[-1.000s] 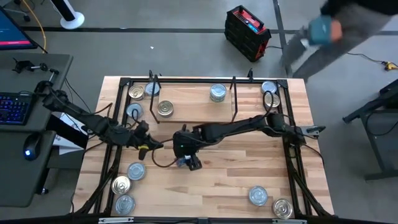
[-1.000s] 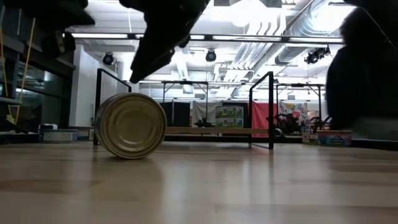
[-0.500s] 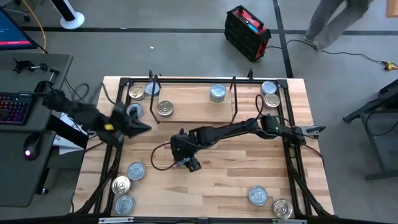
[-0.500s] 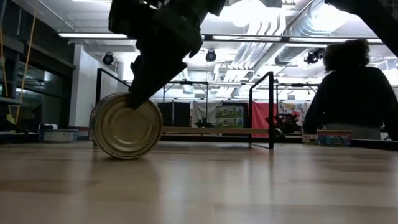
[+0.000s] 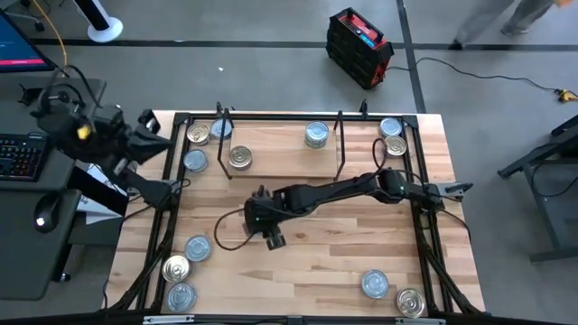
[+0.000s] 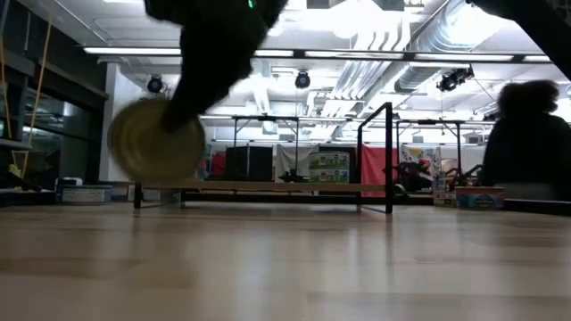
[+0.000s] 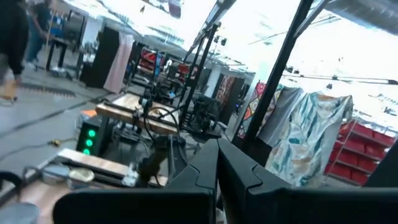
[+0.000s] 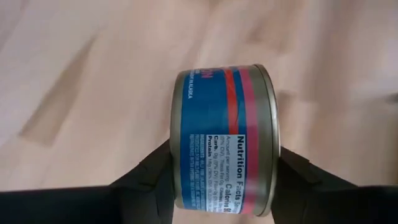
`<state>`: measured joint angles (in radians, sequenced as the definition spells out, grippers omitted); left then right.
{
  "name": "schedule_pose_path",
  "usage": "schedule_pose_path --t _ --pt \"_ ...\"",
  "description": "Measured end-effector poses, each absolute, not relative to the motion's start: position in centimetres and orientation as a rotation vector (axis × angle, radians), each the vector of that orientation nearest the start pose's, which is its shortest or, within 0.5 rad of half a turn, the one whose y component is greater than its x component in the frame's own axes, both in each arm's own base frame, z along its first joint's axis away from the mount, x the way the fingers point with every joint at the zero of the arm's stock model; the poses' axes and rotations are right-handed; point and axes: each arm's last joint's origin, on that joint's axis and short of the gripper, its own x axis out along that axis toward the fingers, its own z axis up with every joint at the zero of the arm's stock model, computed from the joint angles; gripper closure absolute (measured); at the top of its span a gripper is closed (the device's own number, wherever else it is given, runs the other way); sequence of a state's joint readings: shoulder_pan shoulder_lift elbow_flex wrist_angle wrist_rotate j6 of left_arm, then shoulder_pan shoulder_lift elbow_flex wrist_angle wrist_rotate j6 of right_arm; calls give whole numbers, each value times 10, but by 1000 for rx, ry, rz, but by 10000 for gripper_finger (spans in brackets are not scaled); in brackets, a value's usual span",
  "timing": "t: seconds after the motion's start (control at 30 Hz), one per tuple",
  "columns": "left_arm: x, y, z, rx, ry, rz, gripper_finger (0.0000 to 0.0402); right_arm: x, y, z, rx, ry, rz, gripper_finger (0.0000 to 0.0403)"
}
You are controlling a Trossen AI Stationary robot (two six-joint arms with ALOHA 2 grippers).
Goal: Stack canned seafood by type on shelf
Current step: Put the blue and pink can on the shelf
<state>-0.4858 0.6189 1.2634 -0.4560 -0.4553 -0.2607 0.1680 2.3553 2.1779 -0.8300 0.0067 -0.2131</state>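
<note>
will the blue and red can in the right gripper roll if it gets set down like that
Probably yes: the can hangs on edge in the right gripper, off the table, so its round wall could roll. Its smooth metal ends may slip under the fingers.

Held tin [image 8: 227, 140]: blue label with red-pink bands, white print, white nutrition panel; dull gold-grey rims. Low view shows its gold end face [image 6: 156, 143].
Right gripper [image 8: 227, 180]: black.
Tabletop [image 5: 316, 262]: pale wood planks, black frame.
Shelf [image 5: 280, 153]: light wood, thin black brackets.
Tins near the left front corner: 1 gold lid [image 5: 176, 268], 2 silver-blue lids [image 5: 198, 247] [image 5: 181, 295].
Right front: silver-blue lid [image 5: 375, 284] beside gold lid [image 5: 410, 301].
Crate on floor [image 5: 359, 48]: black with red.
</note>
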Motion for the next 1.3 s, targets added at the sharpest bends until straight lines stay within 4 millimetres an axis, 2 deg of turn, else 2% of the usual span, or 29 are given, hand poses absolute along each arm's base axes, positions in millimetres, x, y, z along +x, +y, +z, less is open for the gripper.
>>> schedule_pose_path --t 0.17,0.27,0.33,0.5,0.73,0.93,1.3 --pt "48 -11 474 -286 -146 -46 401 511 64 279 -420 834 26 238" --pt "49 -11 470 -264 -107 -42 401 518 45 293 -488 737 -112 238" --pt "49 -11 468 -269 -83 -40 401 521 30 289 -487 744 -155 238" --pt "53 -14 465 -321 -50 -61 401 530 2 253 -440 855 -219 238" --pt "53 -14 466 -320 -62 -51 401 538 -8 234 -430 870 -216 238" --pt "53 -13 467 -320 -68 -27 401 540 -15 233 -480 859 -176 238" --pt "60 -14 466 -308 -64 66 401 539 -44 232 -479 874 -242 238"
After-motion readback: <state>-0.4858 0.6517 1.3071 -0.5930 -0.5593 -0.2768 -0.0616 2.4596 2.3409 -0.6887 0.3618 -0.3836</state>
